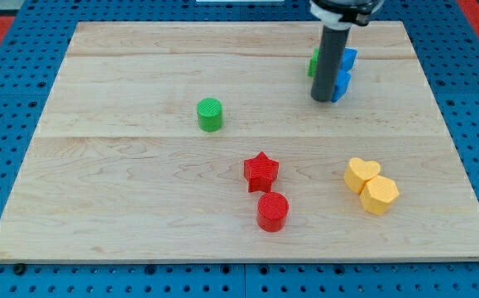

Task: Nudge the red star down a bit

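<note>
No legible text, labels, brand marks, numbers or signs appear anywhere in the camera view. The wooden board [140,83] carries plain wood grain only. The coloured blocks show ribbed surfaces without any markings.

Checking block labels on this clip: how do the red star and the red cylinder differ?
Shape: the red star has points; the red cylinder is round with a flat circular top. Position: the star sits nearer the view's top, the cylinder just below it toward the view's bottom, slightly right, about touching. Both are red, ridged, and far from my tip, which is near the blue blocks.
</note>
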Action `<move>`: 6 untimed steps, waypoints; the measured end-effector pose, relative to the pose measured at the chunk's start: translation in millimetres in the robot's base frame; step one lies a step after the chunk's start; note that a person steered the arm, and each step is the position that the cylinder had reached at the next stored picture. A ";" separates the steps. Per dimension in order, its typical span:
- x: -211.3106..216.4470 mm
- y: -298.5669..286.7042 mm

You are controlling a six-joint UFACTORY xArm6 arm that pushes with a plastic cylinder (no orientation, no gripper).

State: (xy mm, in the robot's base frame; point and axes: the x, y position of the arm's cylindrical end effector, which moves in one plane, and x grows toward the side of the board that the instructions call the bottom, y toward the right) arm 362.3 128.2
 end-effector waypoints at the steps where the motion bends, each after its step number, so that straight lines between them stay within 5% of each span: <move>1: -7.5 7.5; 2: 27.5 -2.6; 4: 130.7 -130.1; 5: 131.2 -210.5; 6: 95.0 -213.6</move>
